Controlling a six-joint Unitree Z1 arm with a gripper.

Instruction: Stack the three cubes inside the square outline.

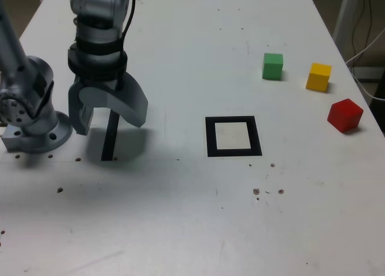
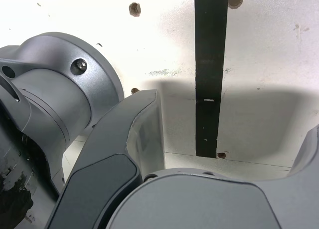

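Three cubes rest apart on the white table at the exterior view's right: a green cube (image 1: pixel 272 66), a yellow cube (image 1: pixel 318 77) and a red cube (image 1: pixel 344 115). The square outline (image 1: pixel 233 136) of black tape lies near the middle with nothing inside it. My gripper (image 1: pixel 110 118) hangs open and empty at the exterior view's left, far from the cubes, pointing down over a straight black strip (image 1: pixel 109 139). In the wrist view the gripper (image 2: pixel 232 114) and its fingers (image 2: pixel 132 139) show; no cube or outline appears there.
The arm's grey base (image 1: pixel 30 107) stands at the exterior view's left edge, also filling part of the wrist view as the base (image 2: pixel 55 89). The straight black strip (image 2: pixel 209 74) runs between the fingers. Small screw holes dot the table (image 1: pixel 180 216). White cables (image 1: pixel 367 47) hang past the table's right edge.
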